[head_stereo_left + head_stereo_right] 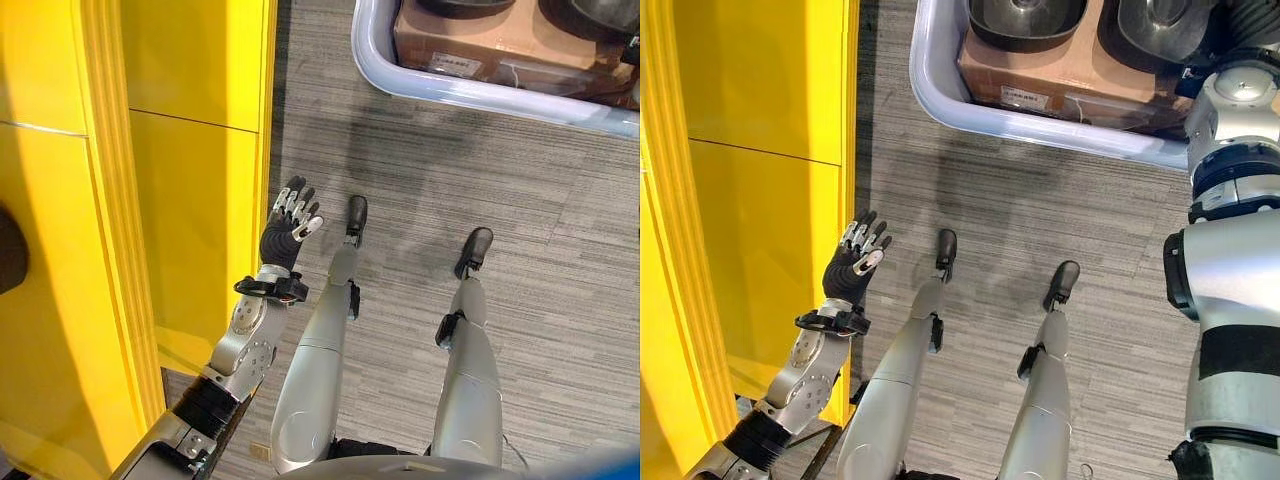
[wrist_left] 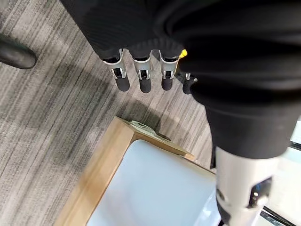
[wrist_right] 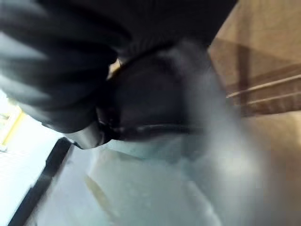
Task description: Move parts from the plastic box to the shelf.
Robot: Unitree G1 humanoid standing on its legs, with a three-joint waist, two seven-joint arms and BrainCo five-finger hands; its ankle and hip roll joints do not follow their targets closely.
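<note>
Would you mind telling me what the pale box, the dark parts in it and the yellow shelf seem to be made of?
The box looks like smooth, glossy plastic, with a rounded, shiny rim. The dark parts seem moulded plastic or coated metal, given their dull sheen. The shelf appears to be painted metal: flat, evenly yellow panels.

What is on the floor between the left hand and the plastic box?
Nothing: in the left eye view, only bare grey carpet lies between the open left hand and the plastic box.
</note>
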